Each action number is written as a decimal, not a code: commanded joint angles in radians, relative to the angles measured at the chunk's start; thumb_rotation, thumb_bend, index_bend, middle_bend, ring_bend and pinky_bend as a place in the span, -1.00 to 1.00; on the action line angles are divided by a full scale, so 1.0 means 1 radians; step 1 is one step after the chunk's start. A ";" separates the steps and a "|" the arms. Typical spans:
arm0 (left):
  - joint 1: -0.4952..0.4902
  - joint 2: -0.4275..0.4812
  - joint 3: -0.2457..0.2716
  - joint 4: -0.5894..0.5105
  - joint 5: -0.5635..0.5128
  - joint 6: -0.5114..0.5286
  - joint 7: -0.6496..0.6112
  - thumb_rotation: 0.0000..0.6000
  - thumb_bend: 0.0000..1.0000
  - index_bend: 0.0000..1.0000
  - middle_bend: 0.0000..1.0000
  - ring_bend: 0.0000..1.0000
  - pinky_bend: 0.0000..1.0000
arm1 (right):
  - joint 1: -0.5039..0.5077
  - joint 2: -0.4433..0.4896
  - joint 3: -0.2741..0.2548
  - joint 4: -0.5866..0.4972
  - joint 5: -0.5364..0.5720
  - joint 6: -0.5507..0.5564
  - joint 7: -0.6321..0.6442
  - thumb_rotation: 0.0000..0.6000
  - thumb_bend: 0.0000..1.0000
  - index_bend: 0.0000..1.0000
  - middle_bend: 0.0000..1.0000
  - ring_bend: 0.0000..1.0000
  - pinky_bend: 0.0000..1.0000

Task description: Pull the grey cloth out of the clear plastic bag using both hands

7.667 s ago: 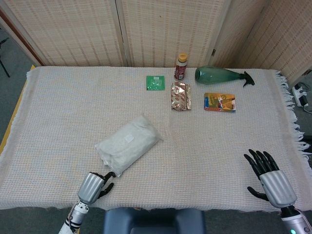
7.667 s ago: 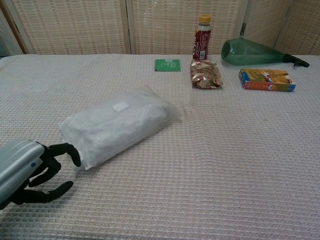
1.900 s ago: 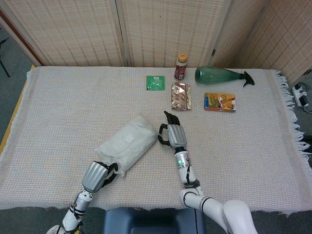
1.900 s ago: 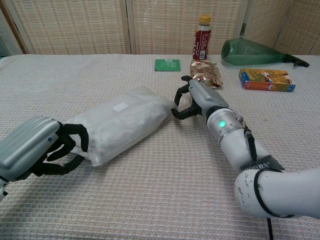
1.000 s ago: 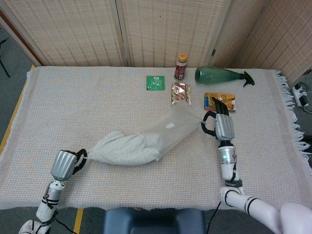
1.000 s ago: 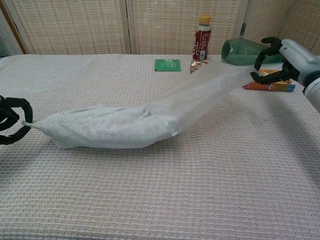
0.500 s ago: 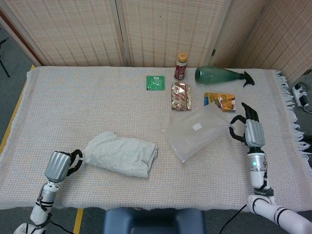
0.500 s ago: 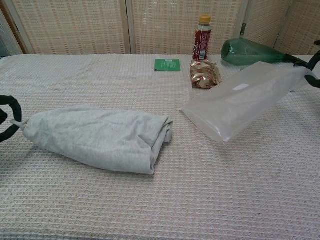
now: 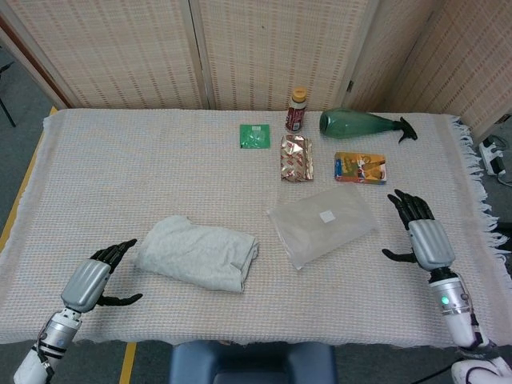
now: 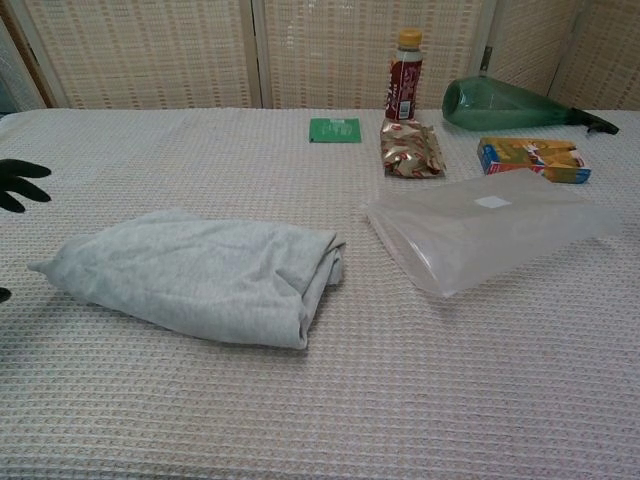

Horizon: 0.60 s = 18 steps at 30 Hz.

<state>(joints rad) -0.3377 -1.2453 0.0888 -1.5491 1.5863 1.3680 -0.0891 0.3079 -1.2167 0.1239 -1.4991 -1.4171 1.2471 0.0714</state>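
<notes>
Fingers spread on both hands, left hand (image 9: 90, 282) cropped in chest view, right hand (image 9: 424, 238) unseen there.

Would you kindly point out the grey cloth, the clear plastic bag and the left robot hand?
grey cloth (image 9: 198, 256), head view, middle of the folded bundle
clear plastic bag (image 9: 322, 223), head view, centre of the flat bag
left robot hand (image 9: 90, 282), head view, back of the hand
</notes>
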 commanded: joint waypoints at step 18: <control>0.258 0.127 0.047 0.062 0.133 0.350 -0.015 0.25 -0.66 -0.79 -0.63 -0.73 -0.57 | -0.270 0.204 -0.188 -0.140 -0.191 0.295 -0.054 1.00 -0.89 -1.00 -1.00 -1.00 -1.00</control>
